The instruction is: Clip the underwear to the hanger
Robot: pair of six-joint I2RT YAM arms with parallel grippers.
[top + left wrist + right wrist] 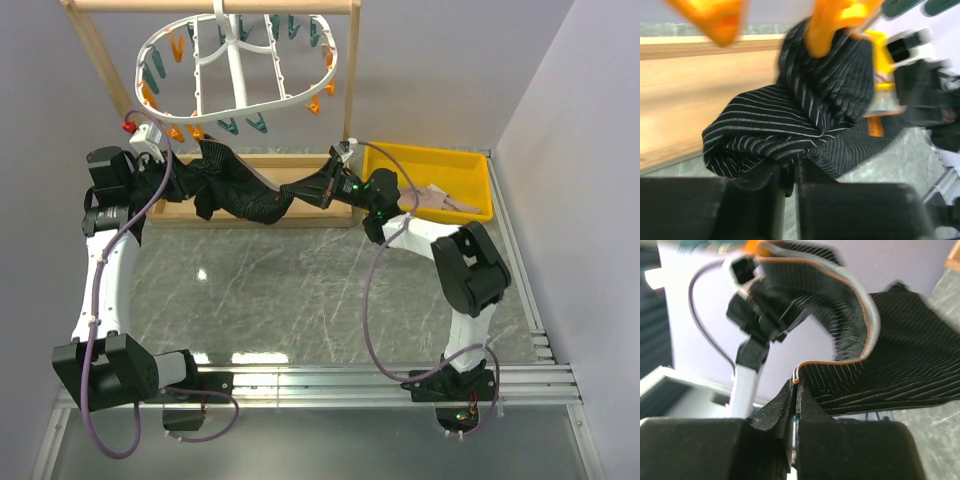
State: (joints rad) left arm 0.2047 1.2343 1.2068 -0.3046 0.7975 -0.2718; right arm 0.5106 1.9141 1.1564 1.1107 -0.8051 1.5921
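The black striped underwear (245,190) hangs stretched between my two grippers, in front of the wooden frame's base. My left gripper (195,170) holds its left end up under the white hanger (235,70). In the left wrist view the jaws (794,167) stand a narrow slit apart with a fold of the underwear (805,115) between them. A blurred orange peg (827,25) sits on the cloth's top; whether it grips I cannot tell. My right gripper (335,180) is shut (796,382) on the orange-trimmed waistband of the underwear (900,350).
The hanger hangs from a wooden frame (100,60) whose base (700,90) lies just behind the cloth. Orange and teal pegs (255,125) dangle along the hanger's rim. A yellow tray (430,153) holding a pinkish cloth (450,200) stands at the right.
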